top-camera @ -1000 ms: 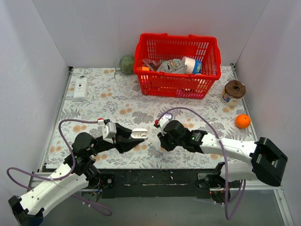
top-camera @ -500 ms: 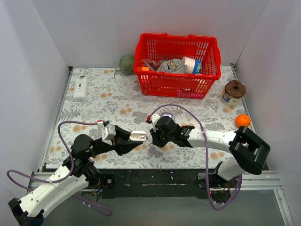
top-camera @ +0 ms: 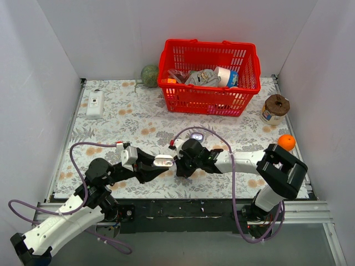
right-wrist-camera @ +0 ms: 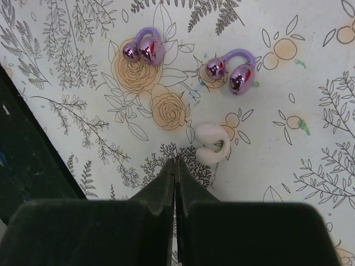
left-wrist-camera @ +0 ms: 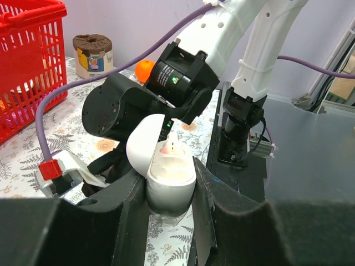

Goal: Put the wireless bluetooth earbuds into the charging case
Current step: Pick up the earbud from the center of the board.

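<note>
So: white walls [top-camera: 111,33] on three sides, and the table is covered by a pale floral-print cloth [top-camera: 127,119].

The red plastic mesh basket [top-camera: 206,101] sits at the back, packed with mixed items. A brown-lidded jar [top-camera: 275,108] is at the right edge with a round orange fruit [top-camera: 286,142] nearer. A dull green ball [top-camera: 150,75] is just left of the basket. A flat white switch box [top-camera: 95,103] lies far left.

The left gripper [left-wrist-camera: 169,188] is clamped on a white oval pebble-shaped plastic case [left-wrist-camera: 169,180], held off the cloth with the lid swung open. A pale pinkish piece [left-wrist-camera: 172,148] shows in its mouth.

The right gripper [right-wrist-camera: 176,163] has its fingers pressed together with nothing between them. From above it is right next to the white case.

The small lavender oval charging case [top-camera: 197,136] is on the cloth behind the right gripper, under its purple cable loop. Can't tell whether the lid is up.

There are two wireless earbuds, each a pair of glossy purple beads joined by a lavender arch. They lie loose on the cloth ahead of the right fingertips, one [right-wrist-camera: 143,49] to the left, the other [right-wrist-camera: 230,69] to the right, apart from each other. A pale pinkish-white bud of the same shape [right-wrist-camera: 212,144] lies just beside the closed tips.
</note>
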Controlling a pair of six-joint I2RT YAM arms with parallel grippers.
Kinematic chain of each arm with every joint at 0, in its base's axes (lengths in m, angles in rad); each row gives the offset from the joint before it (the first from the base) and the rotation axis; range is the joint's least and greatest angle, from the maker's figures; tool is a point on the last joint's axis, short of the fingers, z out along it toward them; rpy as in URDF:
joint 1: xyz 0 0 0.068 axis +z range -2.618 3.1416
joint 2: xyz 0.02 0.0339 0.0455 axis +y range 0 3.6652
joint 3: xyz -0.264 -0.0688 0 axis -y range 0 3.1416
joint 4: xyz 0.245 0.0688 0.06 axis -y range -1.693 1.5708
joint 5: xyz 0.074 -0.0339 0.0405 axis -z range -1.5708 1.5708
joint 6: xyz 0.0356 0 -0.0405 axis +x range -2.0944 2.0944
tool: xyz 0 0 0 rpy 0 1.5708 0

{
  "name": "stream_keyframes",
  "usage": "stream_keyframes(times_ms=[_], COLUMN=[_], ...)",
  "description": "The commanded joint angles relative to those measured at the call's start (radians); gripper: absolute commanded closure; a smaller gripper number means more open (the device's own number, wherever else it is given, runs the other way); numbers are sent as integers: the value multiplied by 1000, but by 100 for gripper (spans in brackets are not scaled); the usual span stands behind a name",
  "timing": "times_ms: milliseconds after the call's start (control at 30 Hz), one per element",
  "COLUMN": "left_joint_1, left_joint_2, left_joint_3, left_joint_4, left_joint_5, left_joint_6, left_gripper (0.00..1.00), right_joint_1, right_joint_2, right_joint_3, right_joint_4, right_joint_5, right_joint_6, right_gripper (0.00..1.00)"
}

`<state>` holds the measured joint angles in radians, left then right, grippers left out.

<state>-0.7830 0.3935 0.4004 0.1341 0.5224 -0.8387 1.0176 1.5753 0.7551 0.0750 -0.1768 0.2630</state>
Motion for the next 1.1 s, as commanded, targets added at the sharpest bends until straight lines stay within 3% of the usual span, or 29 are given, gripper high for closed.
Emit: stream_keyframes(times_ms=[0, 233, 1067], left_joint_1=[-2, -4, -2], left_joint_2=[-7, -12, 1], left_joint_3=[-11, -14, -14], left_joint_4=[2, -2, 2], left_joint_5=[-4, -10, -13], left_joint_6=[-10, -7, 0], left_gripper=[100, 100, 100], right_joint_1=[-1, -17, -146], right_joint_2=[23, 25, 72], right_joint_3=[12, 4, 93], right_joint_4=[8, -15, -73], right_joint_5=[2, 74, 117], right_joint_6=[8, 5, -102], right_gripper=[99, 99, 98])
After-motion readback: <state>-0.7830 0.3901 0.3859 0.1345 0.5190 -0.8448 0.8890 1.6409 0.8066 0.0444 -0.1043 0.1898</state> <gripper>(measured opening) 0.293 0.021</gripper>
